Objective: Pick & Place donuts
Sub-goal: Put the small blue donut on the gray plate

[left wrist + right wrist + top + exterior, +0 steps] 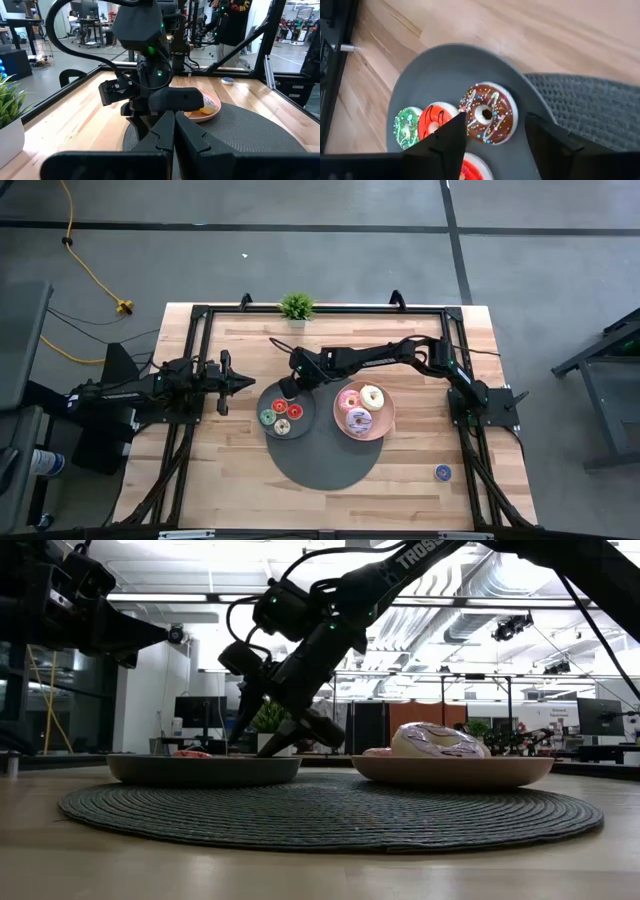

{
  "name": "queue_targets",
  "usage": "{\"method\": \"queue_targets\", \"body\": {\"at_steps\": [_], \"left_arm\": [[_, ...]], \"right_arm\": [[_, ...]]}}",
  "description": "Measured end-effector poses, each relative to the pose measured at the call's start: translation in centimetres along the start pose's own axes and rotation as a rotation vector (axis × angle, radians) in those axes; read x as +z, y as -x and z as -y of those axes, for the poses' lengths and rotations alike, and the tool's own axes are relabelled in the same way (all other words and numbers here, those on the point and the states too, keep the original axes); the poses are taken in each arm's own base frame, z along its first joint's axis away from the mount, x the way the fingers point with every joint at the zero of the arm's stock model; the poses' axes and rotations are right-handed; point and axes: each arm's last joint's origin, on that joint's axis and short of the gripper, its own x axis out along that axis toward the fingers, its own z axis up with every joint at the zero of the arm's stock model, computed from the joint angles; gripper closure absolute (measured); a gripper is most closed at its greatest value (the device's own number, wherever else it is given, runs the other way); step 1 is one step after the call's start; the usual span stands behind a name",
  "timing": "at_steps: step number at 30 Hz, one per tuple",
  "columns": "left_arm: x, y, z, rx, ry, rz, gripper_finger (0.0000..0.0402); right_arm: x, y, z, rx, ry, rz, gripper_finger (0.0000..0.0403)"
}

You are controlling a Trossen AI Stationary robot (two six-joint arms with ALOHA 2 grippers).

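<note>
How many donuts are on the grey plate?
5 on the grey plate: a brown sprinkled donut in the middle, a green one and a red-orange one beside it, another red one partly hidden, and a white one.

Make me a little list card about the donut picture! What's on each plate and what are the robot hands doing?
grey plate: brown donut, green donut, two red donuts, white donut
pink plate: pink donut, white donut, purple donut
stray: blue donut on the table
right gripper: open, over the brown donut
left gripper: shut, waiting left of the plates
</note>
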Motion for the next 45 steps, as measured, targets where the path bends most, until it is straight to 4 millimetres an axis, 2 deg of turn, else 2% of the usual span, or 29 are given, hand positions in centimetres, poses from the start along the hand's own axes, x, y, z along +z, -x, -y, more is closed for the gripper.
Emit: {"method": "queue_targets", "body": {"at_steps": [8, 12, 20, 25, 29, 37, 42, 45], "left_arm": [[0.0, 0.0, 0.0, 0.000, 0.000, 0.000, 0.0399], [0.0, 0.0, 0.0, 0.000, 0.000, 0.000, 0.0399], [0.0, 0.0, 0.0, 0.000, 0.000, 0.000, 0.0399], [0.0, 0.0, 0.0, 0.002, 0.000, 0.000, 0.0399], [0.0, 0.0, 0.0, 0.002, 0.000, 0.000, 0.0399], [0.0, 0.0, 0.0, 0.002, 0.000, 0.000, 0.0399], [0.0, 0.0, 0.0, 0.001, 0.000, 0.000, 0.0399], [0.0, 0.0, 0.0, 0.002, 0.000, 0.000, 0.0399]], "right_arm": [[0.9, 0.4, -0.9, 0.108, 0.026, 0.049, 0.0198], [0.9, 0.6, -1.0, 0.106, 0.084, 0.055, 0.0198], [1.0, 3.1, -1.4, 0.016, 0.210, 0.081, 0.0198], [0.6, 6.3, -2.0, -0.082, 0.313, 0.083, 0.0198], [-0.6, 9.5, -2.4, -0.214, 0.400, 0.054, 0.0198], [-5.1, 15.8, -2.6, -0.494, 0.534, -0.093, 0.0199], [-8.1, 19.5, -2.6, -0.652, 0.542, -0.148, 0.0199], [-9.9, 21.1, -2.4, -0.747, 0.529, -0.184, 0.0199]]}}
